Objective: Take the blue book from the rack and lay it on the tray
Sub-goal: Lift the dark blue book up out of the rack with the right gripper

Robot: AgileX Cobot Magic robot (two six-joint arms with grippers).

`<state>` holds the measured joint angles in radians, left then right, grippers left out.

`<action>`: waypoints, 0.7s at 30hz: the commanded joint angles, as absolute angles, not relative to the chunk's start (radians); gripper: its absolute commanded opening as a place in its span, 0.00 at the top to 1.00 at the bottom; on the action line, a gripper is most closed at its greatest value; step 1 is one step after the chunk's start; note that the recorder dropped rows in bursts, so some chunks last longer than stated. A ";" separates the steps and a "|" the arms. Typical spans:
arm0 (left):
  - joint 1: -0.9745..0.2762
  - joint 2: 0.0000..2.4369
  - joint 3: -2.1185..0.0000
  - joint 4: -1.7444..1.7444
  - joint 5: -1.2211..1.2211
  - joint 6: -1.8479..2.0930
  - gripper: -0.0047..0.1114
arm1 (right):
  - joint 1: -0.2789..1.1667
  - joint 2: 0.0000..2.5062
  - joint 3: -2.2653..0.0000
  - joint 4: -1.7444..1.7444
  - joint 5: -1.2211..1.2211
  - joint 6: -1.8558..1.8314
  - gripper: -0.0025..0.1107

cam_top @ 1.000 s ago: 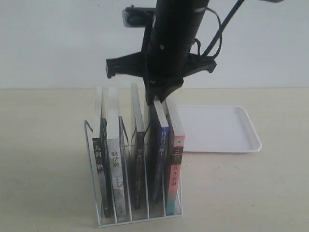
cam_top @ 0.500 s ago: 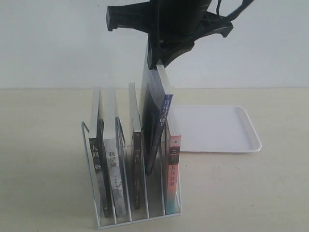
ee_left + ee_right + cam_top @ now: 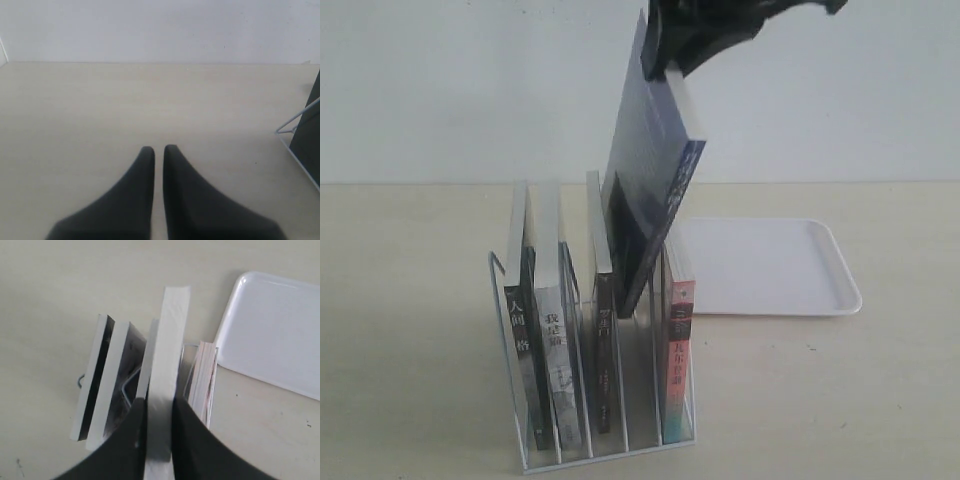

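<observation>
My right gripper (image 3: 159, 407) clamped on book (image 3: 648, 190) | mostly raised, tilted, bottom corner in rack (image 3: 506, 300) | my left gripper (image 3: 158, 152) closed, empty | to do: clear rack, lay on tray (image 3: 845, 295)

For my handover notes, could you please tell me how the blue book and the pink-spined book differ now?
The blue book is raised and tilted, its lower corner among the dividers of the rack; the pink-spined book stands upright in the end slot. The right gripper clamps the blue book's top edge; the pink-spined book is untouched. Both are thin paperbacks.
</observation>
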<state>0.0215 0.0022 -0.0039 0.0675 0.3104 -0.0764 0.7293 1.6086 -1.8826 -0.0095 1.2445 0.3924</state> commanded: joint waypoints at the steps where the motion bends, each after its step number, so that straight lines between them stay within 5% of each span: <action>1: 0.013 0.000 0.000 0.069 0.307 -0.074 0.91 | 0.728 1.485 -1.888 -0.019 1.221 0.386 0.98; 21: 0.013 0.000 0.000 0.069 0.307 -0.074 0.91 | 0.728 1.233 -1.880 -0.439 1.221 0.391 0.98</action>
